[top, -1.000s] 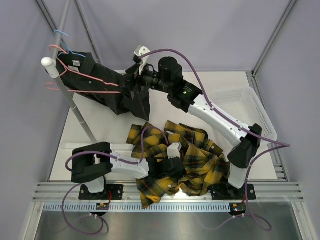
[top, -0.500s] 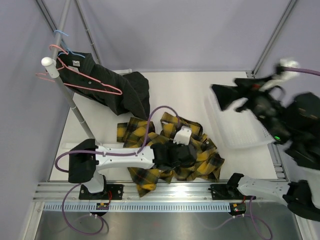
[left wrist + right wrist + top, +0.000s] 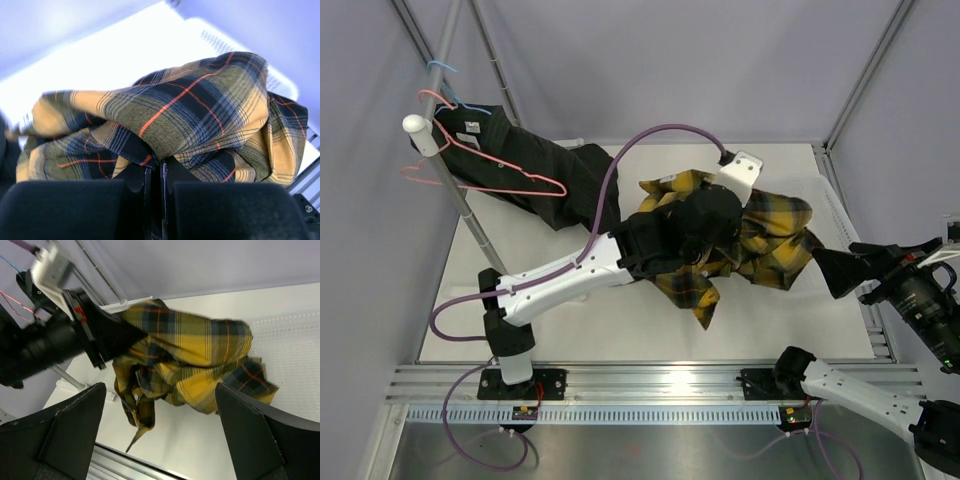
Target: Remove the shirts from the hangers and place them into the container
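My left gripper [image 3: 718, 232] is shut on the yellow-and-black plaid shirt [image 3: 770, 225] and holds it bunched in the air at the white lattice container's [image 3: 834, 210] left side. In the left wrist view the jaws [image 3: 155, 175] pinch a fold of plaid cloth [image 3: 200, 110]. The black shirt [image 3: 545, 180] hangs on a light blue hanger from the rail at the back left. A pink hanger [image 3: 432, 98] hooks the rail above it. My right gripper [image 3: 842, 270] stands open at the right edge with nothing between its fingers [image 3: 165, 440], facing the plaid shirt [image 3: 200, 355].
The grey rail pole [image 3: 470, 215] slants from the back left down to the table. The container's perforated wall [image 3: 295, 335] shows behind the hanging shirt. A metal rail [image 3: 650, 382] runs along the near table edge.
The left arm has lifted the plaid shirt from the front of the table up and right to the container. The right arm has swung from the black shirt to the right edge.
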Controlling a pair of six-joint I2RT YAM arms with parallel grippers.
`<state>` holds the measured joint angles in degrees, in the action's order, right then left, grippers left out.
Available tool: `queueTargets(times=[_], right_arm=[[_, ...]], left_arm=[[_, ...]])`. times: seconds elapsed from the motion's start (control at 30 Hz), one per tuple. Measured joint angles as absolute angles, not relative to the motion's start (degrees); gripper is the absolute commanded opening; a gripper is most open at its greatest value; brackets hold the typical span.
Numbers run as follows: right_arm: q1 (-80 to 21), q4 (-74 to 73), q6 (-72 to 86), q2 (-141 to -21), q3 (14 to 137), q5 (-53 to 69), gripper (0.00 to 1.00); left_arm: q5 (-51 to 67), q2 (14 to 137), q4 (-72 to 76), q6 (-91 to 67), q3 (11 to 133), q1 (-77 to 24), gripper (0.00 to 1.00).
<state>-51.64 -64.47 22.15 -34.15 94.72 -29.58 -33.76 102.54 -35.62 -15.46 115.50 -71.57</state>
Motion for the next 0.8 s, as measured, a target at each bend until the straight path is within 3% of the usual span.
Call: queueTargets(times=[0.33, 0.8], right_arm=[[-51.5, -66.5, 25.0, -25.6, 89.6, -31.3, 0.99], [-51.3, -68.8, 27.0, -22.9, 80.4, -35.9, 1.0]], left_arm=[[-17.3, 105.6, -19.1, 5.8, 121.7, -71.2, 0.0], [5.3, 107.9, -9.5, 9.9, 134.4, -67.1, 0.0]])
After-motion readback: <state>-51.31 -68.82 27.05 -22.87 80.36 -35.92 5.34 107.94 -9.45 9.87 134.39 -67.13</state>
